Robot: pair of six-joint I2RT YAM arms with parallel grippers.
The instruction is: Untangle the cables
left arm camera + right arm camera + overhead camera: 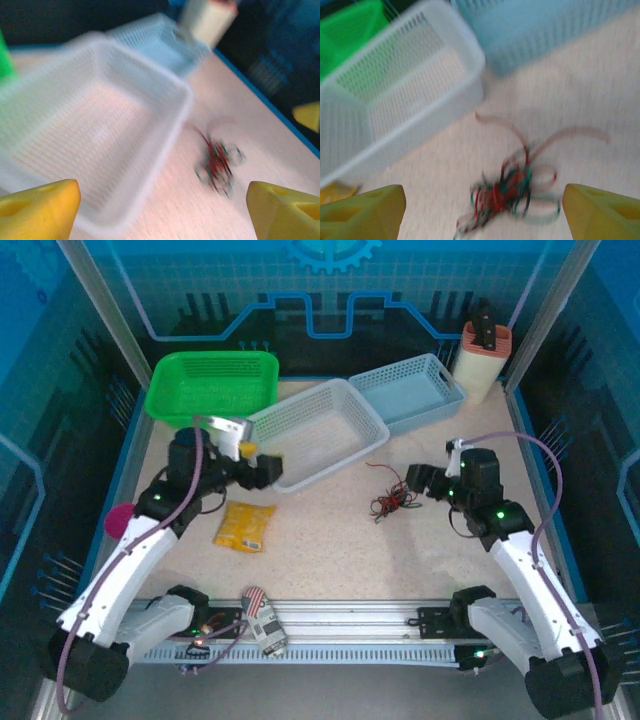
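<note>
Cables (392,502): tangled clump, red and dark green strands, loose ends, on table (330,550). Left fingers (40,210), right fingers (362,210) apart.

Blue printed walls (200,280) enclose a speckled beige table (330,530).

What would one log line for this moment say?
cables: tangled heap on table beside white basket | left gripper: open, empty | right gripper: open, empty, near cables
</note>
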